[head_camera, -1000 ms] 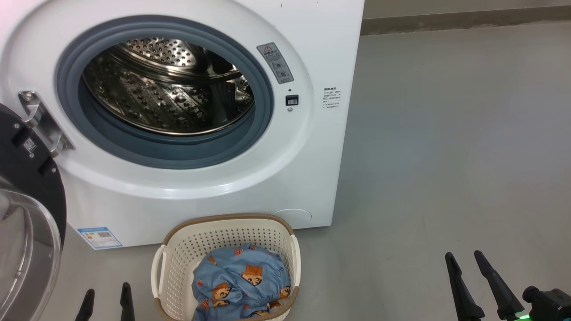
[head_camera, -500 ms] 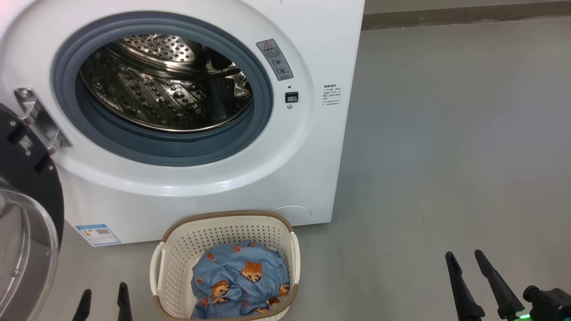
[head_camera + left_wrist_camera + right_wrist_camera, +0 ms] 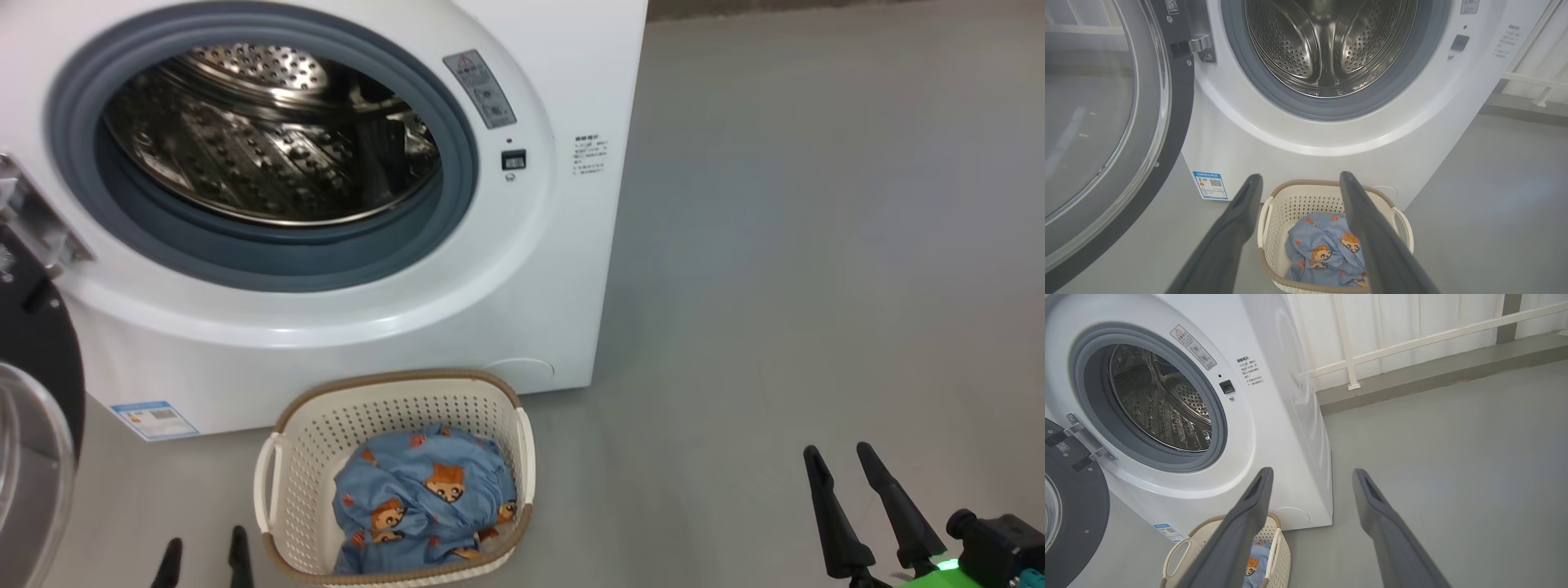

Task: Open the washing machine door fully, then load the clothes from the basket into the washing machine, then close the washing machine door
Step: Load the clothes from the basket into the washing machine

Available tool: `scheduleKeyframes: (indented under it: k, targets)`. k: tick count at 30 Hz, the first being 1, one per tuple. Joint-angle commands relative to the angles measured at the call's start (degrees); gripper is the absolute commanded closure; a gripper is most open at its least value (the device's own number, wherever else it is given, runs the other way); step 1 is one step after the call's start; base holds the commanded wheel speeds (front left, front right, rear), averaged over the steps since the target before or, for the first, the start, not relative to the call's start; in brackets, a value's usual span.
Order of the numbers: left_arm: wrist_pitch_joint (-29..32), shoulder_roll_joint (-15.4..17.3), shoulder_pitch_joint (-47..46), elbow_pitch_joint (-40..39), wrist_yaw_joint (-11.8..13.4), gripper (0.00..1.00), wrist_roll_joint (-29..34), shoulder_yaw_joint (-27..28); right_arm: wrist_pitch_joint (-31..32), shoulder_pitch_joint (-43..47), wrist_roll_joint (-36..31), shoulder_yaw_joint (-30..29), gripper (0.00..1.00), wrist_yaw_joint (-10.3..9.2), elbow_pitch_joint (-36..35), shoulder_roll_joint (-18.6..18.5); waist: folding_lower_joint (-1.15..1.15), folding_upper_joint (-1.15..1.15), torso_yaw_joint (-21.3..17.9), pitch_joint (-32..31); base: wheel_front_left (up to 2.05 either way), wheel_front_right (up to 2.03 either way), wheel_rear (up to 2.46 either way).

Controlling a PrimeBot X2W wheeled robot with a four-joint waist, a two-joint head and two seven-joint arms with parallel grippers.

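Note:
The white washing machine stands with its steel drum exposed. Its round black-rimmed door hangs swung out at the far left, also seen as the door. On the floor in front sits the cream basket holding the light blue clothes. My left gripper is open, low and just left of the basket; in its wrist view the gripper frames the basket and clothes. My right gripper is open, far right of the basket, over bare floor.
Grey floor stretches to the right of the machine. A white railing and a low kerb run along the far wall behind it. The open door takes up the space left of the basket.
The head camera has shifted, so the machine and basket sit further left and higher in the picture. Both grippers stay open and low.

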Motion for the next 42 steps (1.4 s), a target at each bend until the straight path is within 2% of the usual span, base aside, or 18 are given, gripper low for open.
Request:
scheduleKeyframes:
  k: [1,10,17,20,22,27,33,42]
  targets:
    - [-0.79,0.25,-2.95,-0.6,0.2,0.0,0.03,1.41,-0.69,-1.97,-0.3,1.26,0.0,0.09,-1.54,-0.58,0.0,0.0,-0.86,1.27,0.0,0.0,0.0]
    - [-0.79,0.47,-10.6,8.22,-0.52,0.0,1.67,-1.06,-0.69,-4.74,0.02,2.54,0.0,0.09,-1.57,1.52,0.0,0.0,-4.03,8.68,0.0,0.0,0.0]
    - [-0.52,2.23,-18.77,16.13,-0.74,0.0,3.12,-3.0,-0.69,-8.08,0.53,3.73,0.0,0.09,-1.33,3.09,0.0,0.0,-6.93,15.35,0.0,0.0,0.0]
    - [0.68,2.96,-22.4,19.24,-0.44,0.0,3.37,-3.2,-0.69,-9.61,0.7,4.45,0.0,0.09,-1.19,3.66,0.0,0.0,-8.11,18.09,0.0,0.0,0.0]
    - [3.53,3.41,-25.94,22.62,-0.23,0.0,3.16,-3.39,-0.69,-11.04,0.93,5.14,0.0,0.09,-1.01,4.22,0.0,0.0,-9.21,20.66,0.0,0.0,0.0]
    - [8.62,3.55,-31.71,26.86,1.73,0.0,3.54,-3.89,-0.69,-13.11,1.32,6.25,0.0,0.09,-0.67,5.02,0.0,0.0,-10.71,24.27,0.0,0.0,0.0]
    - [11.27,4.21,-35.38,29.83,4.11,0.0,4.39,-4.07,-0.69,-14.86,1.67,7.32,0.0,0.09,-0.51,5.62,0.0,0.0,-12.3,26.89,0.0,0.0,0.0]
    - [13.27,8.23,-41.06,38.66,6.6,0.0,4.48,-2.76,-0.69,-17.88,2.25,8.78,0.0,0.09,-0.07,6.16,0.0,0.0,-14.97,31.81,0.0,0.0,0.0]
